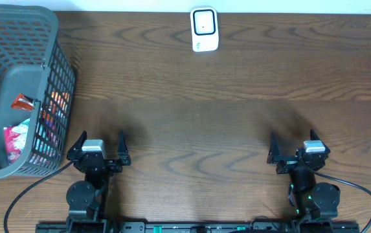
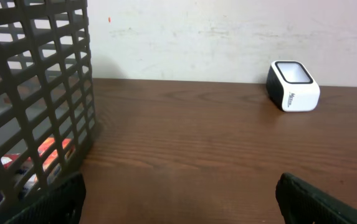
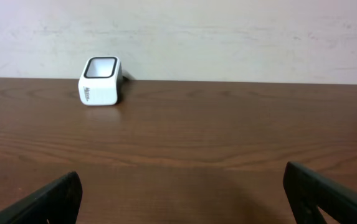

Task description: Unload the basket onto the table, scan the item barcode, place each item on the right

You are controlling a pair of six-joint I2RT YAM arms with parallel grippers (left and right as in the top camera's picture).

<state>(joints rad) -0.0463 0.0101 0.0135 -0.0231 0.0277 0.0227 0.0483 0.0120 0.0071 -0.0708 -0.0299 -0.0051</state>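
A white barcode scanner [image 1: 204, 30] with a dark window stands at the far middle of the table, also seen as the scanner [image 2: 293, 86] in the left wrist view and the scanner [image 3: 99, 81] in the right wrist view. Colourful packaged items [image 1: 18, 133] lie inside the grey mesh basket [image 1: 54, 71] at the left; through its wall the items [image 2: 50, 149] show red and orange. My left gripper [image 1: 101, 144] sits open near the front edge beside the basket, holding nothing. At the front right, my right gripper [image 1: 295, 144] is open too, with bare table between its fingers.
The basket wall [image 2: 35, 93] fills the left of the left wrist view, close to the left finger [image 2: 53, 202]. Dark wood table [image 1: 198, 129] stretches between the arms and the scanner. A pale wall [image 3: 228, 37] stands behind the table's far edge.
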